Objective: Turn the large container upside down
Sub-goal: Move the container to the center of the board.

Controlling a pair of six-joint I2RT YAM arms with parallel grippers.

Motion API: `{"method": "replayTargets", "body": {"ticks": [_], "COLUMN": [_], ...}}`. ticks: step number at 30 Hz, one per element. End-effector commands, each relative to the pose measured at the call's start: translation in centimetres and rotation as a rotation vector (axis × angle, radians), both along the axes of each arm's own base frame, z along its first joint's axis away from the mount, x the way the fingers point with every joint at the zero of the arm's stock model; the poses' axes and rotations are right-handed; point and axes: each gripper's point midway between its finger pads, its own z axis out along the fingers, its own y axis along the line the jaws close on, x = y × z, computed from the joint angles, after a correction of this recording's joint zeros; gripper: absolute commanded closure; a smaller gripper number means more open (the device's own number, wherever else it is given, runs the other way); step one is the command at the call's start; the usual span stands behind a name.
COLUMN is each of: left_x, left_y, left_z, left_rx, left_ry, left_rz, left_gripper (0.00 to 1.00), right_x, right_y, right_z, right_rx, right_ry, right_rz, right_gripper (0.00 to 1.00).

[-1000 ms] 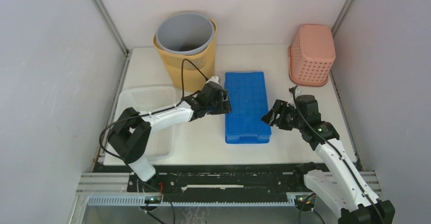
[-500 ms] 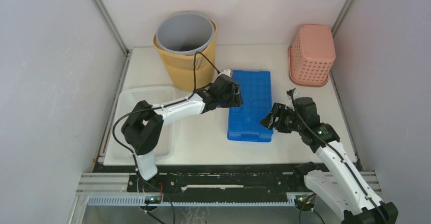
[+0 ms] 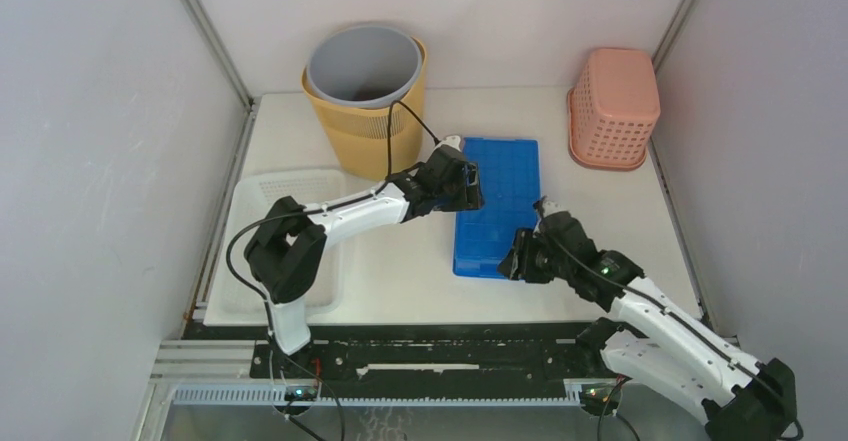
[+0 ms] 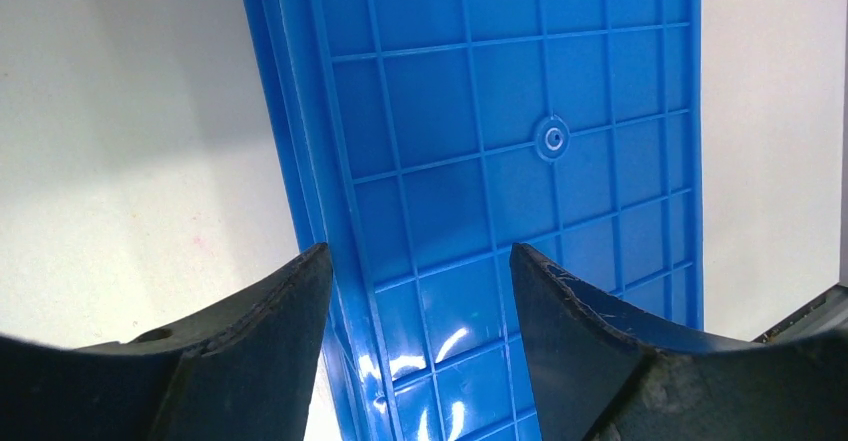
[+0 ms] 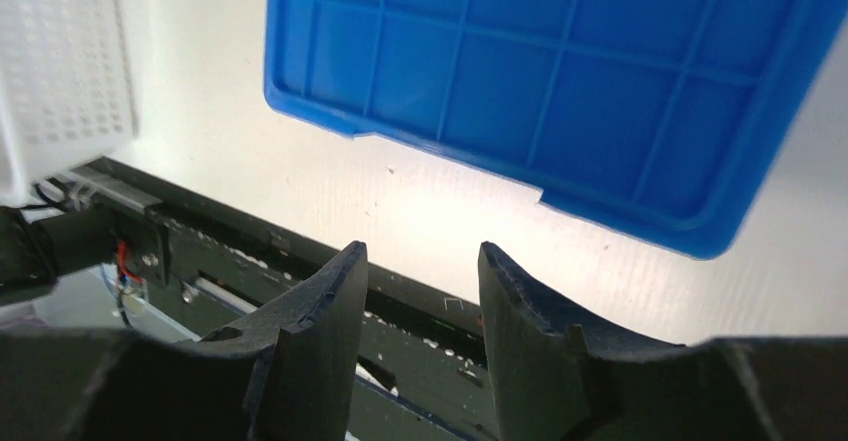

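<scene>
The large blue container (image 3: pixel 500 211) lies flat on the white table with its ribbed underside up. It also shows in the left wrist view (image 4: pixel 520 121) and the right wrist view (image 5: pixel 560 71). My left gripper (image 3: pixel 468 187) is open and straddles the container's left wall; in its wrist view (image 4: pixel 415 301) the rim stands between the two black fingers (image 4: pixel 270 351). My right gripper (image 3: pixel 517 260) is open and empty at the container's near right corner. In its wrist view (image 5: pixel 420 291) it hangs over the table's front edge, short of the container.
A grey bin (image 3: pixel 365 61) sits nested in a yellow basket (image 3: pixel 372 136) at the back. A pink basket (image 3: pixel 612 106) stands upside down at the back right. A white mesh tray (image 3: pixel 290 236) lies at the left. The black frame rail (image 5: pixel 300 261) runs along the front edge.
The blue container has slid to the right and turned slightly, with my left gripper moving right along it. My right gripper has moved forward and left to the container's near edge.
</scene>
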Motion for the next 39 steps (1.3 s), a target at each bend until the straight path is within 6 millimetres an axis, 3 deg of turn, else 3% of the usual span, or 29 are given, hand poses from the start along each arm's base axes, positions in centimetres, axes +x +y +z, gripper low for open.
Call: {"method": "replayTargets", "body": {"ticks": [1, 6, 10, 19, 33, 39], "left_x": [0.8, 1.2, 1.6, 2.3, 3.7, 4.5], "left_y": [-1.3, -1.6, -1.8, -2.3, -3.2, -1.6], "left_z": [2.9, 3.2, 3.5, 4.0, 4.0, 4.0], "left_rx": [-0.057, -0.053, -0.050, -0.052, -0.046, -0.024], "left_ry": [-0.057, -0.065, -0.072, -0.079, -0.083, -0.088], "left_rz": [-0.013, -0.016, -0.017, -0.019, -0.020, 0.002], "left_gripper": [0.29, 0.29, 0.29, 0.29, 0.28, 0.26], "right_x": [0.2, 0.1, 0.8, 2.3, 4.7, 5.0], "right_y": [1.5, 1.8, 1.9, 2.2, 0.0, -0.3], "right_z": [-0.7, -3.4, -4.3, -5.0, -4.4, -4.4], "right_rx": [-0.017, -0.137, -0.168, -0.175, -0.155, -0.149], "right_ry": [-0.054, -0.058, -0.062, -0.063, -0.067, -0.062], "right_rz": [-0.069, -0.108, -0.134, -0.149, -0.197, -0.198], "right_gripper": [0.47, 0.52, 0.57, 0.56, 0.56, 0.56]}}
